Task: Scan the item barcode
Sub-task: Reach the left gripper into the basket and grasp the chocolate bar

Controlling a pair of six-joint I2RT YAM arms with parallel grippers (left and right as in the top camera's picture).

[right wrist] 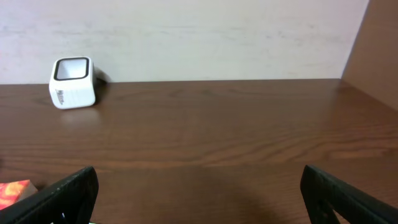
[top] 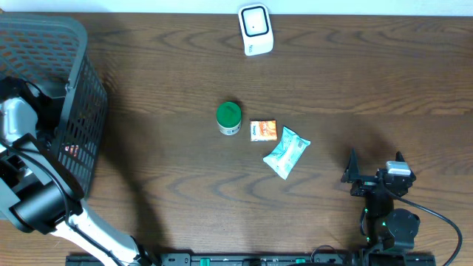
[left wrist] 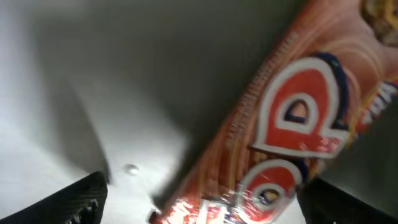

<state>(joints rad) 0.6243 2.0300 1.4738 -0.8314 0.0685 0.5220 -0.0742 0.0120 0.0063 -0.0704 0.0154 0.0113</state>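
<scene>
My left arm point(top: 21, 118) reaches into the grey mesh basket point(top: 44, 44) at the table's left, and its gripper is hidden there in the overhead view. In the left wrist view the left gripper point(left wrist: 205, 208) is open close above an orange-red snack packet point(left wrist: 292, 118). The packet lies slanted on the basket's pale floor, its lower end between the fingers. No barcode shows. The white scanner point(top: 255, 29) stands at the far edge of the table, also in the right wrist view as the scanner point(right wrist: 73, 82). My right gripper point(top: 377, 174) rests open and empty at the front right.
A green-lidded jar point(top: 229, 118), a small orange packet point(top: 263, 130) and a light blue wipes pack point(top: 287, 151) lie mid-table. The small orange packet's corner point(right wrist: 15, 193) shows at the lower left of the right wrist view. The basket's tall walls surround the left gripper.
</scene>
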